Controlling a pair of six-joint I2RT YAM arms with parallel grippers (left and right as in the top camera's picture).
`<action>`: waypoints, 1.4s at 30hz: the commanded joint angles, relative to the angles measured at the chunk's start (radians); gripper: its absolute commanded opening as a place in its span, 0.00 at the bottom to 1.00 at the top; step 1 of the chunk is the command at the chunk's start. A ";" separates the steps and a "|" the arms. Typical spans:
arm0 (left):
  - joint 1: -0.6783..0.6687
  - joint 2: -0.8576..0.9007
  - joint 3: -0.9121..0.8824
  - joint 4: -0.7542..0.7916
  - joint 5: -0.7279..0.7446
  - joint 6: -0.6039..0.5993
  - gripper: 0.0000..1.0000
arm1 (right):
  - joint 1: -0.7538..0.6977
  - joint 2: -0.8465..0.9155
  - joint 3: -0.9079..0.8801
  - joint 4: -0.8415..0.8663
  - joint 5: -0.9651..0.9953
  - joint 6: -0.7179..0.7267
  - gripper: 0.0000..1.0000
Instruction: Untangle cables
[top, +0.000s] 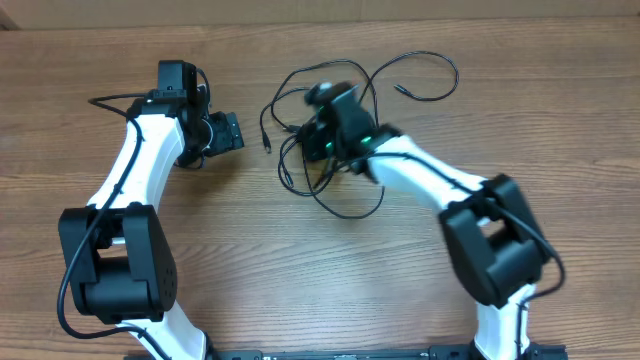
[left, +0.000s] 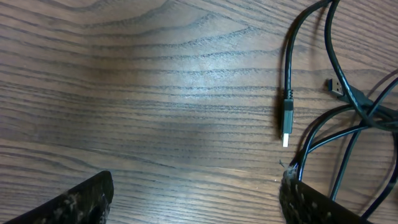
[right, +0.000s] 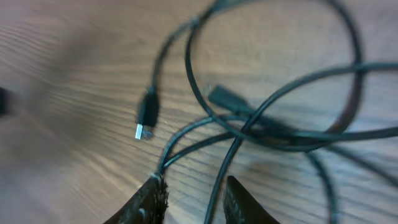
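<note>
In the foreground of the left wrist view, the left gripper (left: 196, 190) is seen spread wide and empty, its speckled fingers (left: 74, 202) set low over the wooden table (left: 124, 74). It is judged to be held released so that a cord end can be taken in. Just beyond one finger a silver-tipped plug (left: 286, 118) is shown lying flat on the wood, clear of the snarl. A second plug (left: 334, 87) lies a little farther off, beside crossing strands. The right gripper (right: 196, 190) is pictured low in the tangle itself, its jaws parted only narrowly. One strand is seen running through the gap and another meeting the tip of one finger, but no pinch is shown, and the picture is blurred. Beyond it the cables (right: 249, 127) are knotted where several strands cross, and that crossing is judged to be why the gripper is placed there. The knot and the detail of the plugs are given only by the wrist cameras. From overhead, the right gripper and its wrist are laid over the heart of the tangle and the crossing is hidden. What is supplied from above alone is the layout. The cords are spread across the middle of the table toward its far side, the left gripper is set near the outlying plug and apart from the knot, and the untangling is judged barely begun.
</note>
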 joint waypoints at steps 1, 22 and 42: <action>-0.004 0.001 -0.005 0.003 0.011 -0.007 0.86 | 0.039 0.063 0.005 0.039 0.191 0.041 0.33; -0.004 0.001 -0.005 0.003 0.012 -0.007 0.91 | 0.034 -0.071 0.006 -0.012 0.022 0.097 0.04; -0.002 0.001 -0.005 0.003 0.075 0.020 0.96 | -0.182 -0.331 0.006 0.016 -0.672 0.219 0.04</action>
